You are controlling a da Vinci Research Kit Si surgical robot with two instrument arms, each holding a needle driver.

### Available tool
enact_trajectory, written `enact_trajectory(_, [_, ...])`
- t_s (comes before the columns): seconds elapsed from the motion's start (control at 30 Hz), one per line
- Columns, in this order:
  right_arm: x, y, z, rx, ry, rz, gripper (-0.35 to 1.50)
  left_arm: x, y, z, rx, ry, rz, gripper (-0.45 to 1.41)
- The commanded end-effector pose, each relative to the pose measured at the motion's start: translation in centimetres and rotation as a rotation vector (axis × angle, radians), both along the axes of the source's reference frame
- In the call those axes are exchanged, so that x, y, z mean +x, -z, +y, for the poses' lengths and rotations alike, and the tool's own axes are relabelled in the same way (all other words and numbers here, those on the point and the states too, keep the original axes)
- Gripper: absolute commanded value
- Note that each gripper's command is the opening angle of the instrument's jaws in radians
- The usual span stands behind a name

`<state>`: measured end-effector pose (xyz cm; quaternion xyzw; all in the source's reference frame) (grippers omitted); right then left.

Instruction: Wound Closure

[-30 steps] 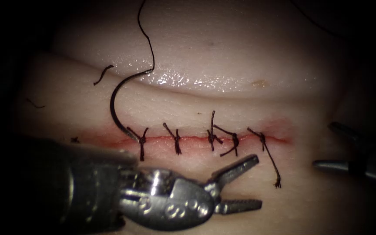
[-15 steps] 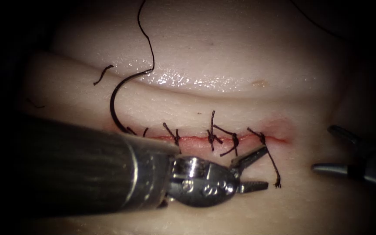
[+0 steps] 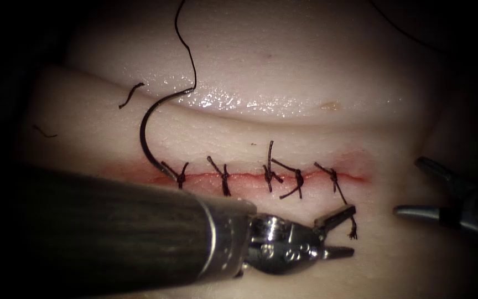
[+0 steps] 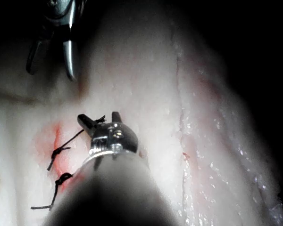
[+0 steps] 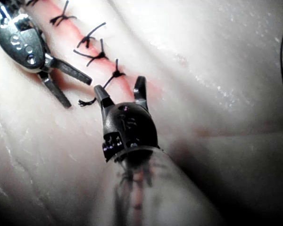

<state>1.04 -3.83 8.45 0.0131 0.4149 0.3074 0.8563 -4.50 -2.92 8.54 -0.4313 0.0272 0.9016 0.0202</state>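
Your tissue [image 3: 283,83] carries a cut [image 3: 261,176] crossed by five knotted stitches. Your left tool [image 3: 336,232] lies below the cut, jaws parted and holding nothing, its upper jaw just beside the rightmost stitch's cut thread end [image 3: 352,232]. Your right tool [image 3: 421,185] waits well right, jaws spread, empty. The curved needle [image 3: 146,133] sits unheld, far left (tip in tissue by the leftmost stitch), thread [image 3: 186,39] trailing upward.

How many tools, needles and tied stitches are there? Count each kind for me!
Tools: 2, the left tool and the right tool, both open, holding nothing.
Needle: 1, at the left end of the cut, held by neither tool; whether its tip is in the tissue is unclear.
Tied stitches: 5, along the cut.
Total: 8.
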Motion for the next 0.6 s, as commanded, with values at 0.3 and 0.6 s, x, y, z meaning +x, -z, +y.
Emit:
enact_trajectory(0.3, [0.07, -0.06, -0.03, 0.001, 0.0, 0.002, 0.74, -0.1, -0.19, -0.04, 0.001, -0.024, 0.009, 0.22])
enact_trajectory(0.6, [0.08, -0.06, -0.05, -0.001, -0.001, 0.002, 0.71, -0.14, -0.26, -0.04, 0.001, -0.036, 0.013, 0.15])
